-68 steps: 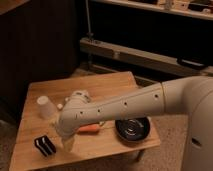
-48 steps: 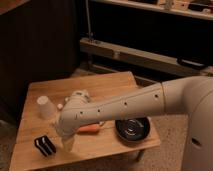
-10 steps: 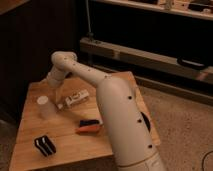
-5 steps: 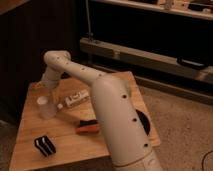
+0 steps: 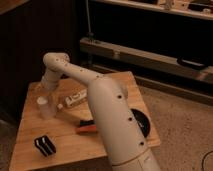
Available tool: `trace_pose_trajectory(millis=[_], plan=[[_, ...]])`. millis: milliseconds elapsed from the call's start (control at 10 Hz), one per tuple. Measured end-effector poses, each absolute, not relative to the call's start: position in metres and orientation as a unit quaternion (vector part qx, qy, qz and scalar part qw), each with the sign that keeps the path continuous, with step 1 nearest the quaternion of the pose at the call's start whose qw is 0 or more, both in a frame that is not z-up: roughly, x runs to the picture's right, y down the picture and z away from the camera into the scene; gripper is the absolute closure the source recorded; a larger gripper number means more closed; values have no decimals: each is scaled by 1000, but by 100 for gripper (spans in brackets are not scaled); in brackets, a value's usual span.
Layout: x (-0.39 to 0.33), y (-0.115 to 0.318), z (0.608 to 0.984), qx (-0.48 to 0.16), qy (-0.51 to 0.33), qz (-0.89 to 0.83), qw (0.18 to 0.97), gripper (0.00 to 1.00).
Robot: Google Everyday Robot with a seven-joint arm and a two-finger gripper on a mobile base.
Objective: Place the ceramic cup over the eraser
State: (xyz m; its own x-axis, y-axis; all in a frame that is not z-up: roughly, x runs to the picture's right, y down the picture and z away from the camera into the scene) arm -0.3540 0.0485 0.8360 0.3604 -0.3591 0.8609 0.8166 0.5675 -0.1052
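Note:
The ceramic cup (image 5: pixel 45 107) is small, white and tapered, and it stands upright near the left edge of the wooden table (image 5: pixel 67 142). My gripper (image 5: pixel 45 90) hangs directly over the cup's rim at the end of the pale arm (image 5: pixel 107 107), which bends down from an elbow above the table's back left. It is open and holds nothing. The eraser (image 5: pixel 45 145), a black block with white stripes, lies near the table's front left corner, a short way in front of the cup.
A whitish oblong item (image 5: pixel 75 99) lies right of the cup. An orange-and-blue object (image 5: pixel 87 128) sits mid-table against the arm. A black bowl (image 5: pixel 143 122) is partly hidden at the right. Dark shelving stands behind the table.
The arm's elbow has swung left, and the gripper has come down over the cup. The cup, the eraser and the other items have not moved.

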Motion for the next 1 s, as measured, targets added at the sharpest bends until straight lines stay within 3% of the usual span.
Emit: trace_pose_trajectory(millis=[300, 700, 1000], plan=[[-357, 57, 829, -272, -419, -393, 772, 25], [-359, 62, 823, -271, -410, -401, 773, 66], [-360, 63, 823, -273, -409, -404, 772, 71]])
